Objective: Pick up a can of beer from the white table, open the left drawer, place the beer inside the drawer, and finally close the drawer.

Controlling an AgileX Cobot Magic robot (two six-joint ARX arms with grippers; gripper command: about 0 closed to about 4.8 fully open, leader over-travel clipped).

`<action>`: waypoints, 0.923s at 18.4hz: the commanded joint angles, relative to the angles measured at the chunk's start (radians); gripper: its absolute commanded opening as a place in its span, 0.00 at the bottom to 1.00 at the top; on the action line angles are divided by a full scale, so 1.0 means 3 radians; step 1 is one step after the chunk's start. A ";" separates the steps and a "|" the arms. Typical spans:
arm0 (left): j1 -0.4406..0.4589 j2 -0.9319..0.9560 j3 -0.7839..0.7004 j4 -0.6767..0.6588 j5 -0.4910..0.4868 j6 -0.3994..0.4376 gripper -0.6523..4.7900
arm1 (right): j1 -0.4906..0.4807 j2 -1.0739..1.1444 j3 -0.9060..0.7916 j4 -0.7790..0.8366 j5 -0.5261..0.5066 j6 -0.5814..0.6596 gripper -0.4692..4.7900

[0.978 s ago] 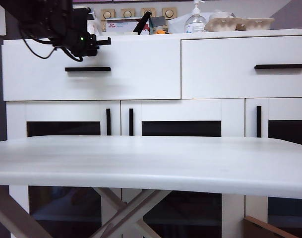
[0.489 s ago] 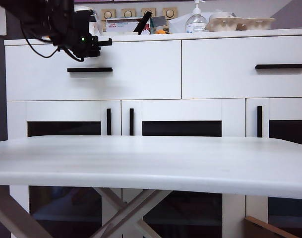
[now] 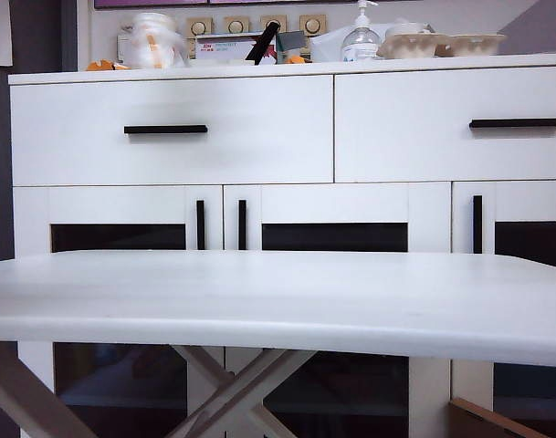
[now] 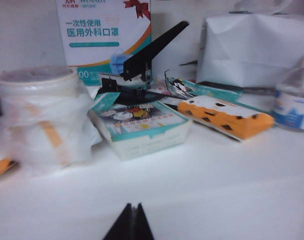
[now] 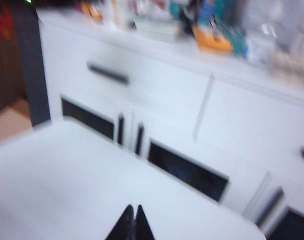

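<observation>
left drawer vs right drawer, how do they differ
The left drawer shows more of its front than the right drawer, which runs off the exterior view's edge. The left one's black bar handle sits a little lower than the right's. Both are white, flat-fronted and shut. Both grippers, left and right, are shut, holding nothing.

The tabletop (image 3: 278, 301) looks matt white, smooth, on pale wooden crossed legs (image 3: 236, 388). The left drawer (image 3: 173, 128) has a flat, matt white front with a black bar handle (image 3: 165, 130) of satin look. On the cabinet top, a cardboard mask box (image 4: 104, 35) looks glossy, a jar (image 4: 42, 117) is wrapped in cloudy plastic film, and a white bag (image 4: 251, 50) looks like creased paper or plastic. The left pincer (image 4: 132, 211) and right pincer (image 5: 133, 212) show matt black tips pressed together.
</observation>
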 commanded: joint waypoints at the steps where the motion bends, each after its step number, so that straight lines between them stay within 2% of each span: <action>1: -0.0050 -0.0439 -0.0010 -0.0416 -0.0042 0.0107 0.11 | -0.0006 -0.0551 -0.0655 0.0361 -0.0023 -0.0006 0.08; 4: -0.0130 -0.0971 -0.0019 -0.1072 -0.0136 0.0474 0.11 | -0.0006 -0.1174 -0.1455 0.0561 -0.0156 0.0018 0.08; 8: -0.0116 -0.1775 -0.0436 -0.1205 0.0055 0.0477 0.11 | -0.0005 -0.1700 -0.2082 0.0523 -0.0163 0.0042 0.08; 11: -0.0117 -0.2575 -0.1216 -0.1288 0.0027 0.0468 0.11 | 0.0005 -0.1844 -0.2107 0.0214 -0.0177 0.0042 0.08; 13: -0.0118 -0.3306 -0.2054 -0.1127 0.0025 0.0242 0.11 | 0.0010 -0.1882 -0.2107 0.0177 -0.0175 0.0042 0.09; 15: -0.0118 -0.4058 -0.2965 -0.0838 -0.0037 0.0210 0.11 | 0.0011 -0.1892 -0.2107 0.0177 -0.0173 0.0042 0.09; 17: -0.0118 -0.4691 -0.3736 -0.0837 -0.0142 0.0099 0.11 | 0.0011 -0.1893 -0.2107 0.0177 -0.0173 0.0042 0.09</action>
